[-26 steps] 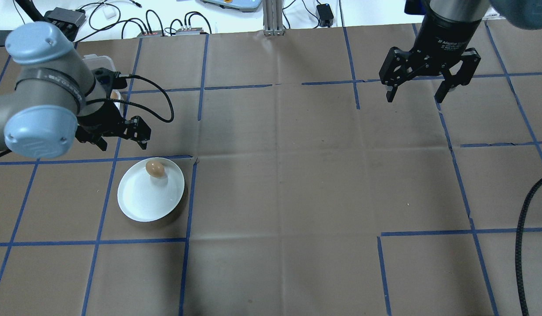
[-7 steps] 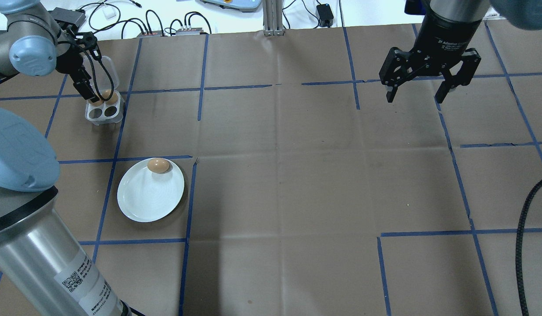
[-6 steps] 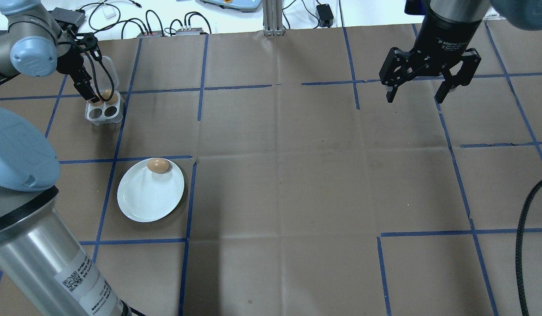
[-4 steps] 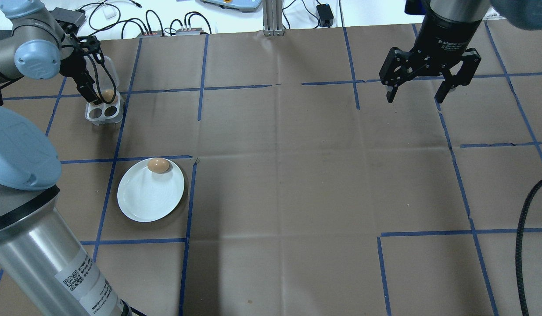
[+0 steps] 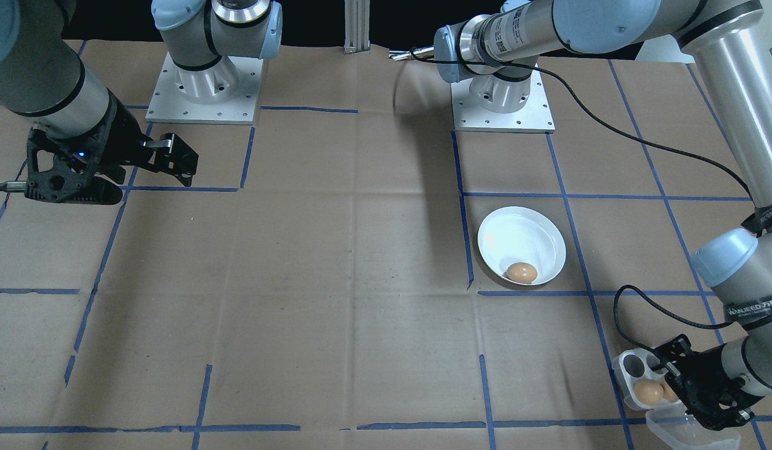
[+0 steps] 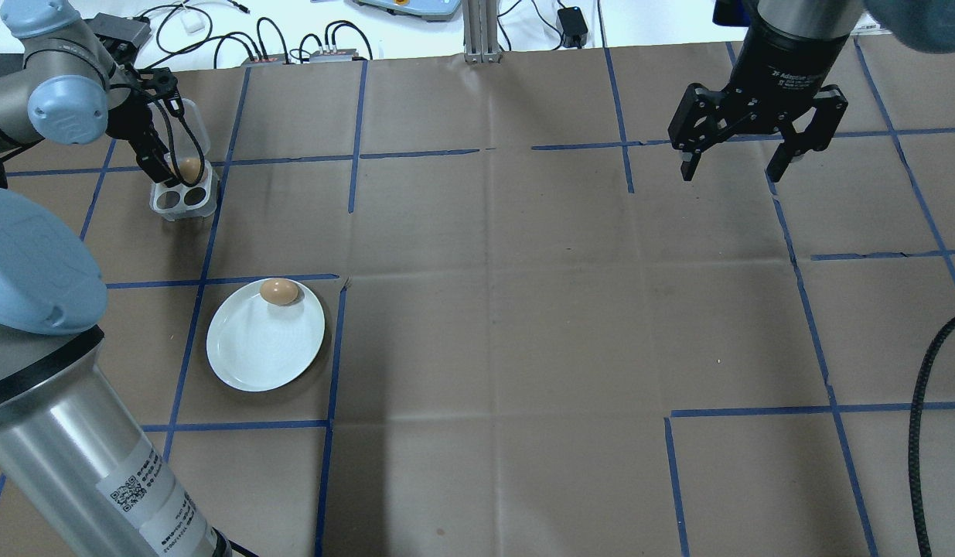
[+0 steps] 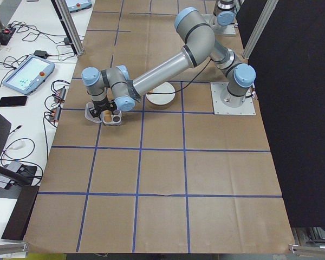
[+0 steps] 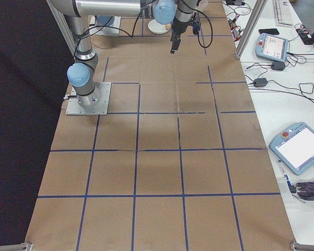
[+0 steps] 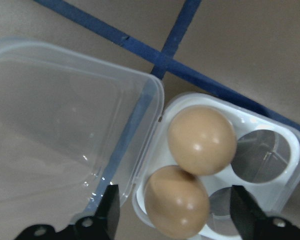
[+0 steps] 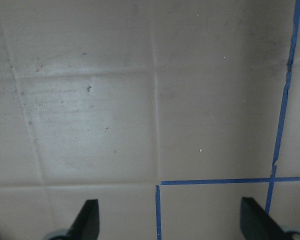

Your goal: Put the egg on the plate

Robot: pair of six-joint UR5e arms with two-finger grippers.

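— What do we have, starting with the biggest thing?

— One desk (image 6: 523,309), covered in brown paper with a grid of blue tape lines. Over it we count two arms, each ending in a claw.

— And the claws?

— The right claw (image 6: 736,170) hangs above bare paper at the far right of the desk, fingers spread wide, gripping nothing. The left claw (image 9: 172,220) sits just over the egg tray; its two fingertips (image 9: 110,207) stand wide apart, one on either side of the nearer tray egg, not closed on it as far as we can see.

— Next in size?

— One round white plate (image 6: 253,356) on the left half of the desk, well apart from the tray. Then one clear plastic lid (image 9: 60,130), folded open and lying flat beside the tray.

— The tray itself?

— One small white tray (image 6: 185,197) with four holes. We count two holes filled and two empty (image 9: 262,155).

— So how many eggs altogether?

— Three brown ones. One egg (image 6: 279,292) lies on its side on the plate, up against the far rim. Two eggs (image 9: 202,140) sit in the tray, touching each other, in the row next to the lid.
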